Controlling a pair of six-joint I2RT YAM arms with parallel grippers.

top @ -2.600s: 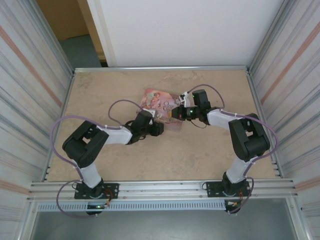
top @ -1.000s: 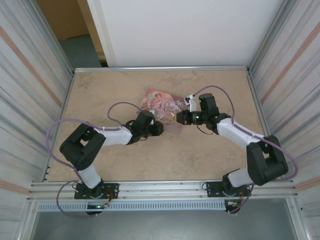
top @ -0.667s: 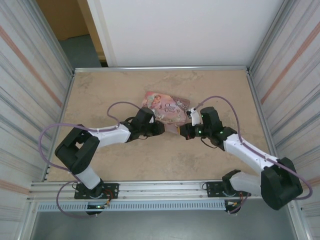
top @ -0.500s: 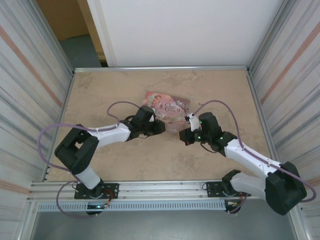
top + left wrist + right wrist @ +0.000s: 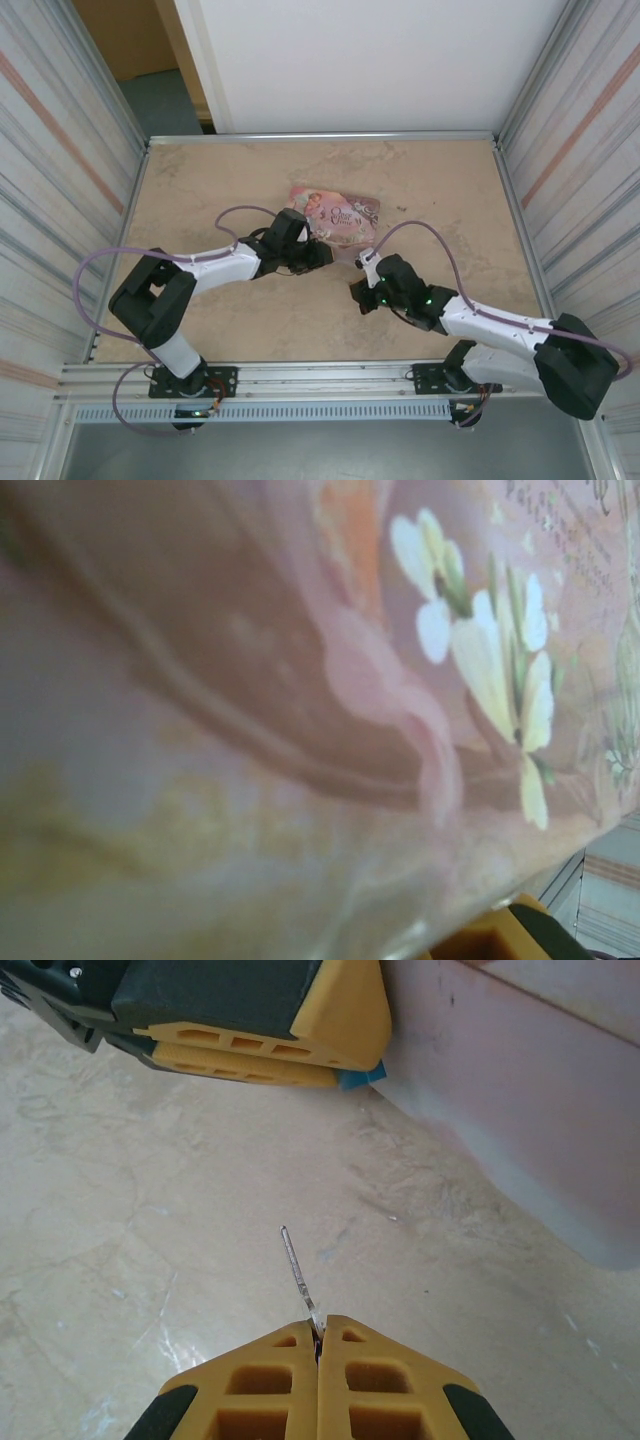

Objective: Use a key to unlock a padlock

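Note:
My left gripper [image 5: 320, 255] lies against the near edge of the pink tin [image 5: 335, 214]. In the right wrist view its two yellow fingers [image 5: 262, 1030] are pressed together, and a small bluish-teal corner of the padlock [image 5: 360, 1079] pokes out at their tips. The rest of the padlock is hidden. My right gripper [image 5: 357, 293] sits on the near side, apart from the left one. It is shut [image 5: 320, 1326] on a thin silver key [image 5: 298, 1278], whose blade points toward the left fingers across bare table. In the left wrist view one yellow finger [image 5: 490, 942] shows at the bottom edge.
The pink illustrated tin [image 5: 520, 1110] lies just right of the padlock and stands very close to the left wrist camera [image 5: 300, 680]. The beige marbled table [image 5: 240, 320] is framed by metal rails and corrugated side walls.
My right arm has pulled back toward the near edge with the key, away from the tin and the left gripper. The left gripper stayed at the tin, which shifted slightly.

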